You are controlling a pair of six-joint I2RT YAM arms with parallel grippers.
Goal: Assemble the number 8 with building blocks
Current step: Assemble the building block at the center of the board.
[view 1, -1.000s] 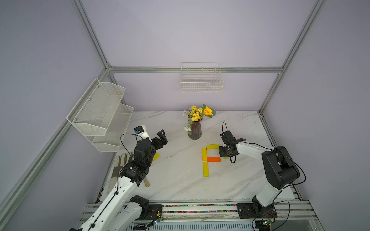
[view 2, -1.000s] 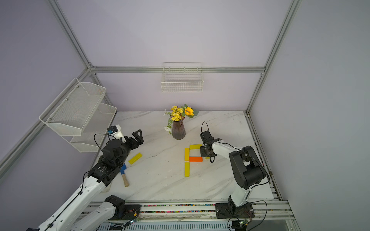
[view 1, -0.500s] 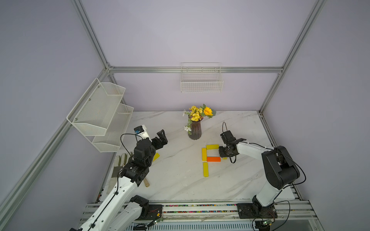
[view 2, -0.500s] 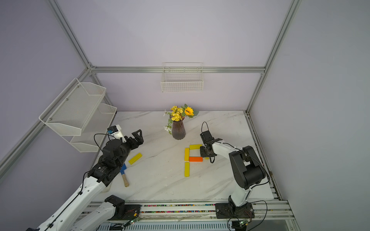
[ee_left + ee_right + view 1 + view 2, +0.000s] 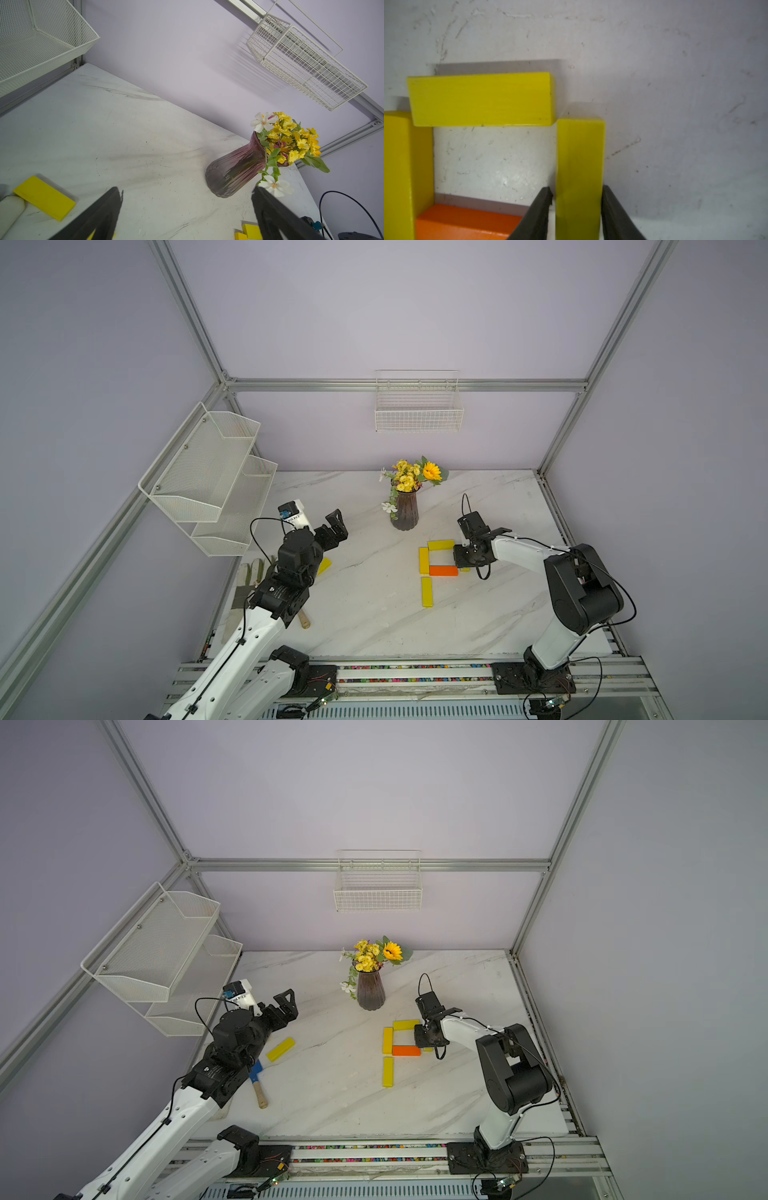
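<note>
At the lower middle of the right wrist view, the right tool (image 5: 576,191) straddles a yellow block (image 5: 580,158) resting on the desk (image 5: 675,104), jaws narrow, with a sliver of gap on one side. The orange block (image 5: 467,222) lies at lower left. The left tool (image 5: 187,190) gapes wide, empty. Both blocks look light, stiff and smooth; pinch the long sides at mid-length.

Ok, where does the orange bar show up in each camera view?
Top view: orange bar mid-table, nearer the camera than the vase.
Top view: same spot.
Left wrist: not in it.
Right wrist: at the frame edge.
Landmark: yellow top bar, parallel to it across the gap, in the top and right wrist views.
</note>
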